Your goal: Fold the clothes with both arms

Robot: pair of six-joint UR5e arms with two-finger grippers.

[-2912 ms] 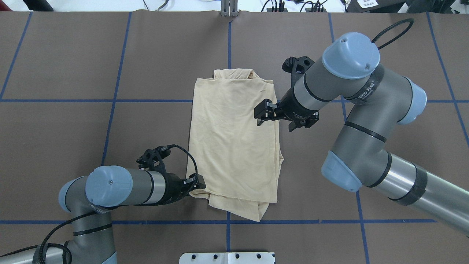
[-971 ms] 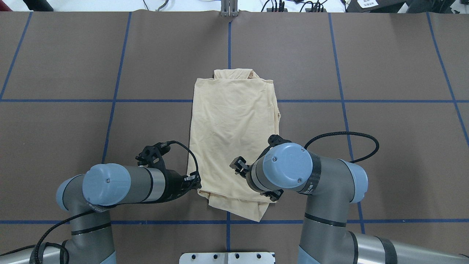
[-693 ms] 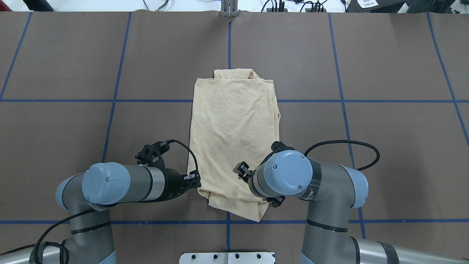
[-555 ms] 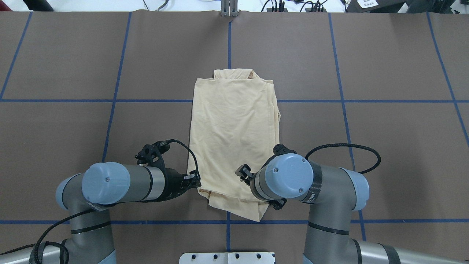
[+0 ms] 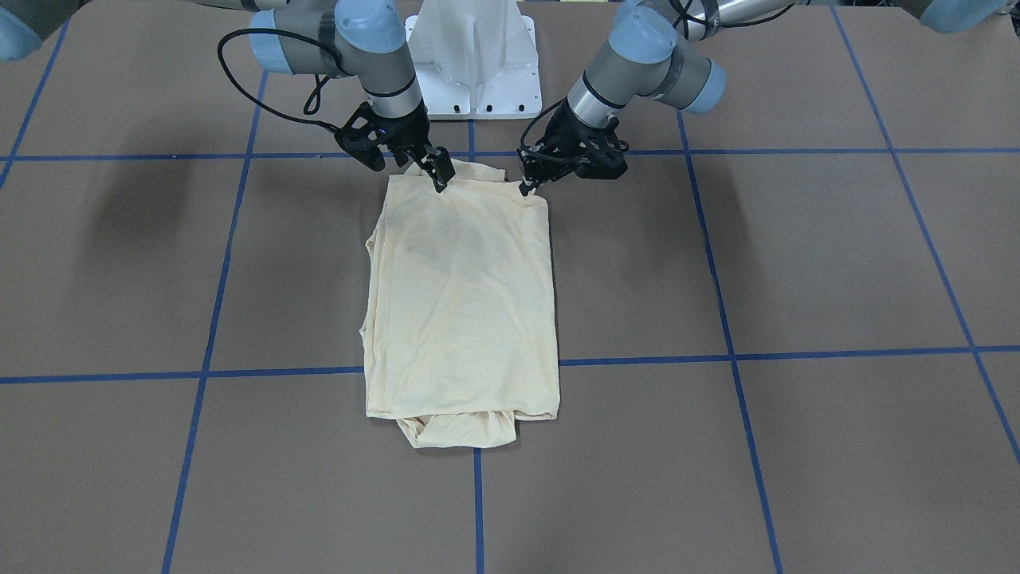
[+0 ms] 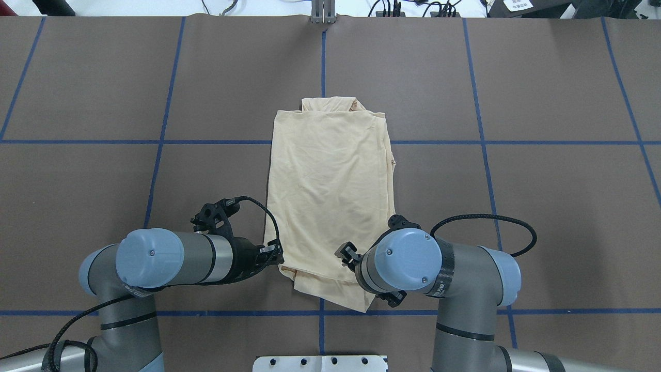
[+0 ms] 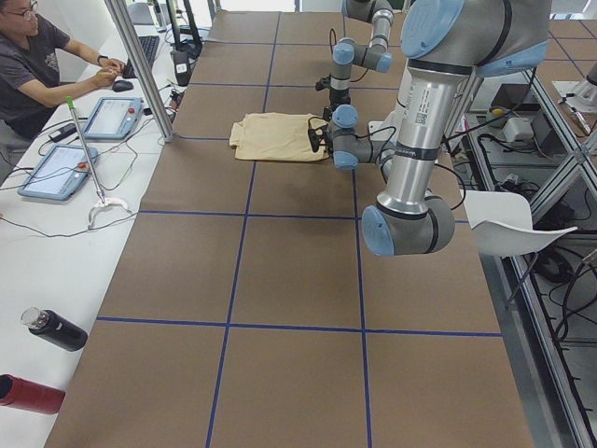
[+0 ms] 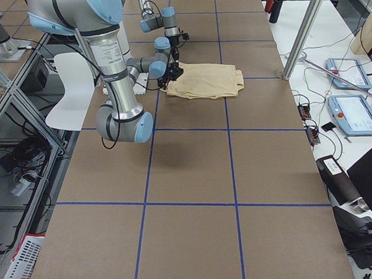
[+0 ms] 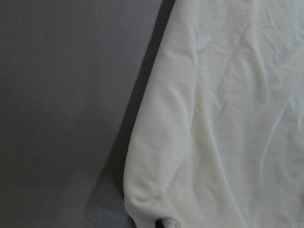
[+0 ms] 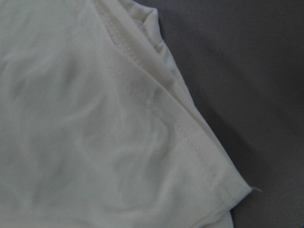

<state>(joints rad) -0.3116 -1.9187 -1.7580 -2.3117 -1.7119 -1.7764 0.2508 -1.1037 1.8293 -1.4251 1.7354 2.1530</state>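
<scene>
The clothes are one pale cream shirt [image 6: 330,196], folded into a long strip with its plain side up, lying flat mid-table [image 5: 462,303]. My left gripper [image 6: 279,257] sits at the strip's near left corner, shut on the shirt's edge [image 5: 526,182]. In the left wrist view a dark fingertip [image 9: 164,223] shows against the cloth's fold [image 9: 156,190]. My right gripper [image 5: 440,171] hangs open just above the near right corner. In the overhead view its wrist hides most of it. The right wrist view shows the hemmed corner [image 10: 223,185] close below.
Blue tape lines [image 6: 323,57] grid the brown table. The white pedestal base [image 5: 476,56] stands right behind both grippers. A person [image 7: 37,65] sits at the side desk with tablets [image 7: 56,170]. Two bottles [image 7: 51,329] stand near that desk's end.
My right arm has swung from the shirt's far right edge back to its near right corner and keeps creeping toward the robot. The left arm and the shirt have not moved.
</scene>
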